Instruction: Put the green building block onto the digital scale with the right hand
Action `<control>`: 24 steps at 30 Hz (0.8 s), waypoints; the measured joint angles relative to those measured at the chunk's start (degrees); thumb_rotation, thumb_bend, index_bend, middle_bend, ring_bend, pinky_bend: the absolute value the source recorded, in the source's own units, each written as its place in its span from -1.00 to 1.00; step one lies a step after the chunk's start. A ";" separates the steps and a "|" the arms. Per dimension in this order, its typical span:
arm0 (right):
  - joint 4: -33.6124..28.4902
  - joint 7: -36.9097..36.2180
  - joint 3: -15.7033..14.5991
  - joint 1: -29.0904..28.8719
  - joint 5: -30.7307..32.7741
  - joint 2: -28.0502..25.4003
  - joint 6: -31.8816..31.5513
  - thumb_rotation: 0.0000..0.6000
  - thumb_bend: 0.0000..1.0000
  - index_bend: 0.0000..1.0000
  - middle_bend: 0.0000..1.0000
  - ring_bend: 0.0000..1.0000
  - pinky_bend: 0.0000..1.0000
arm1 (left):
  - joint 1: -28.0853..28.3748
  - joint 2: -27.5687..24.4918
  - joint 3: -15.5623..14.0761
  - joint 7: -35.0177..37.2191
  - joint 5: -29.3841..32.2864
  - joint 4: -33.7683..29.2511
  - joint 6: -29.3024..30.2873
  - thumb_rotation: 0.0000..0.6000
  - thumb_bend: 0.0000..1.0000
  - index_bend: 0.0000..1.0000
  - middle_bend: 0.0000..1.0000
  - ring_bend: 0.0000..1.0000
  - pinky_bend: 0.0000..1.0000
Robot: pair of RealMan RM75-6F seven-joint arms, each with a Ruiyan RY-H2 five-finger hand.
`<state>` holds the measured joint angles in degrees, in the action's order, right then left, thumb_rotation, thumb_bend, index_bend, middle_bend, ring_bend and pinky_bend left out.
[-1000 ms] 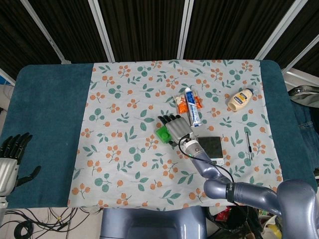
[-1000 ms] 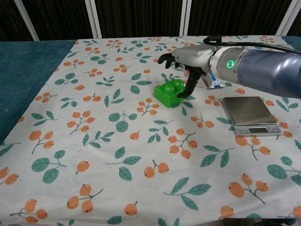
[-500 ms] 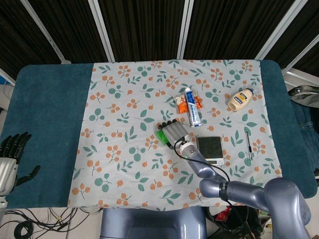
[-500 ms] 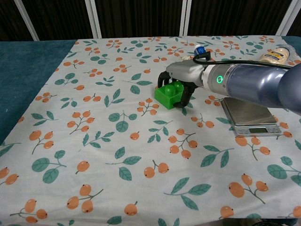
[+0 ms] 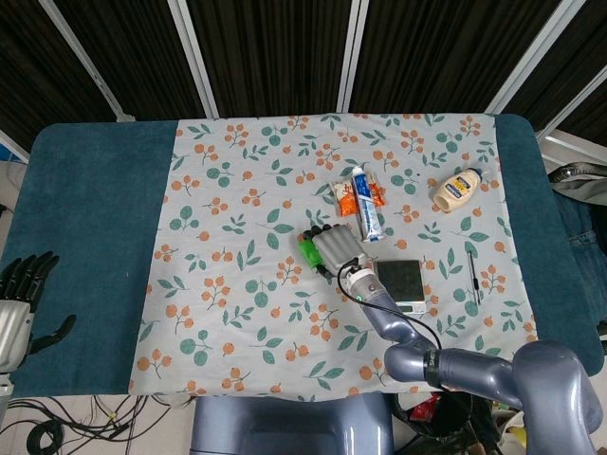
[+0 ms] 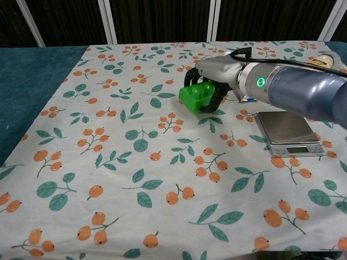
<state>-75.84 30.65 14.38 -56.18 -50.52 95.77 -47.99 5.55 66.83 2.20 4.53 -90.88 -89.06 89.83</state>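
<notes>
gripping the green building block (image 6: 197, 97) from the right side, the right hand (image 6: 212, 80) had its fingers curled down around the block's far and near sides, and in the chest view the block sat tilted with its low edge clear of the floral cloth (image 6: 135, 162), a shadow showing under it. the block was held left of the digital scale (image 6: 287, 132) and apart from it; the scale's steel plate carried nothing. from the head view the same hand (image 5: 337, 248) covered most of the block (image 5: 307, 252), only a green strip showing at its left side, with the scale (image 5: 399, 282) just to the right of the wrist. the left hand (image 5: 19, 294) stayed off the cloth at the counter's (image 5: 90, 218) teal left edge, fingers spread and holding nothing. farther back on the cloth lay a toothpaste tube (image 5: 365, 214) beside an orange packet (image 5: 347, 197), a small squeeze bottle (image 5: 457, 188) toward the right, and a pen (image 5: 471, 276) right of the scale
</notes>
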 measured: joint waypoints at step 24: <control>-23.62 5.70 -10.73 9.24 1.81 -22.06 -5.88 1.00 0.24 -0.13 -0.07 -0.07 -0.30 | 0.13 0.32 0.12 -1.15 0.09 -0.18 -0.16 1.00 -0.48 -1.00 -0.91 -0.92 -0.93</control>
<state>-99.46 36.35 3.65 -46.94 -48.71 73.72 -53.87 5.68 67.15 2.32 3.38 -90.79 -89.25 89.66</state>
